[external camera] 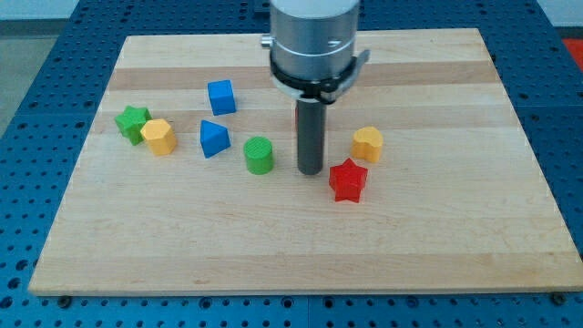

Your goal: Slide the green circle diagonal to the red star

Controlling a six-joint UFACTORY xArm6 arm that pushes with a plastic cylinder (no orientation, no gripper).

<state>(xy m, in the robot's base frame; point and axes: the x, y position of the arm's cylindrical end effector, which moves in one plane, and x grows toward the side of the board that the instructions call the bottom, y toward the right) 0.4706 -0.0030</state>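
Note:
The green circle (259, 155) stands on the wooden board left of centre. The red star (348, 179) lies to its right and a little lower in the view. My tip (311, 170) is down on the board between the two, closer to the red star, and touches neither. The rod rises from it into the silver arm head (315, 41) at the view's top.
An orange block (368, 144) sits just above the red star. A blue triangle (213, 138) and a blue cube (221, 97) are left of the green circle. A green star (133, 123) and a yellow block (159, 137) lie at the far left. A red block is mostly hidden behind the rod.

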